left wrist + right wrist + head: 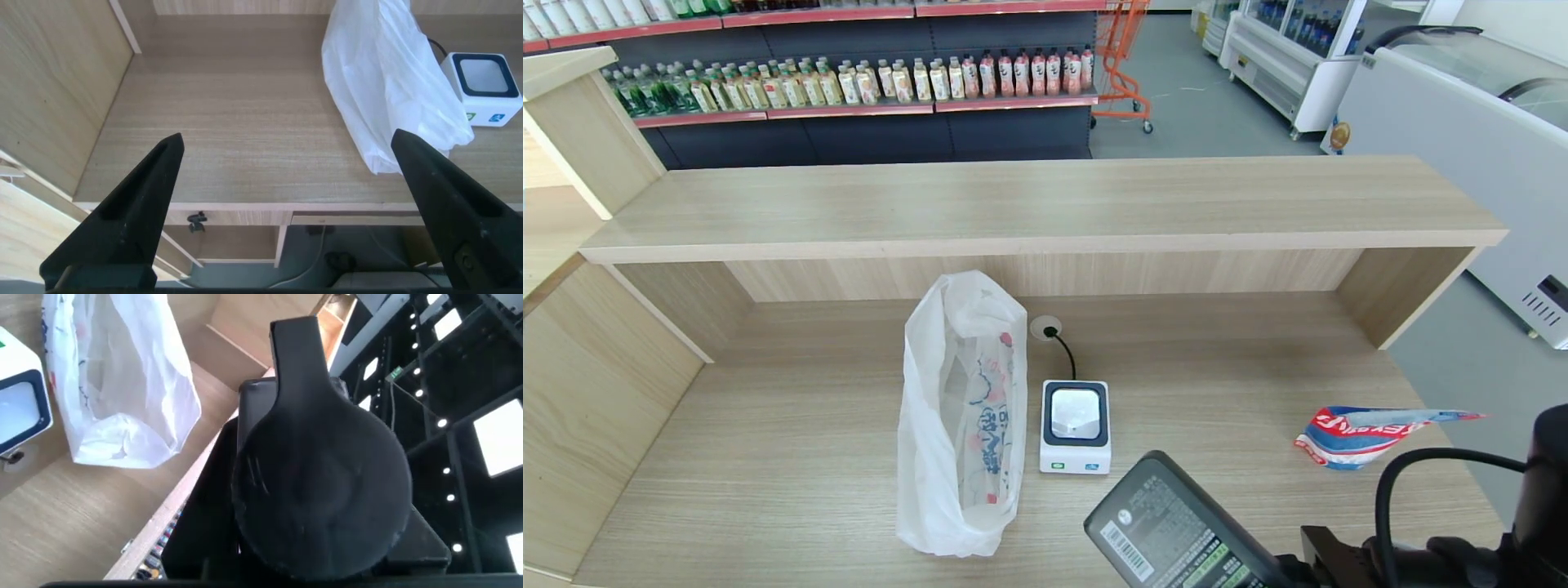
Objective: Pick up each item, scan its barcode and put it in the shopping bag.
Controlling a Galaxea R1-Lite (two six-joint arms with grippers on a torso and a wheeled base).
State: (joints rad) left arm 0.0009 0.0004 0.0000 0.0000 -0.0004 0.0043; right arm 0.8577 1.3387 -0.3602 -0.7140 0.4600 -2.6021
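Progress looks partial to us. Nearest, the right end effector [1303,563] appears clamped on a dark packet [1168,531], barcode facing up, short of the scanner [1075,425]. Left of the scanner, the shopping bag [960,327] seems to hold one printed item [988,425]. A snack packet [1364,433] waits on the desk [768,457] at the right. The left wrist view adds the left end effector [286,139], spread wide and empty, over the desk's near left edge.

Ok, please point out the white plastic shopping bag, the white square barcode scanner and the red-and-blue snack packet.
white plastic shopping bag [927,457], head view, its left wall.
white square barcode scanner [1076,415], head view, its glass window.
red-and-blue snack packet [1347,437], head view, its middle.
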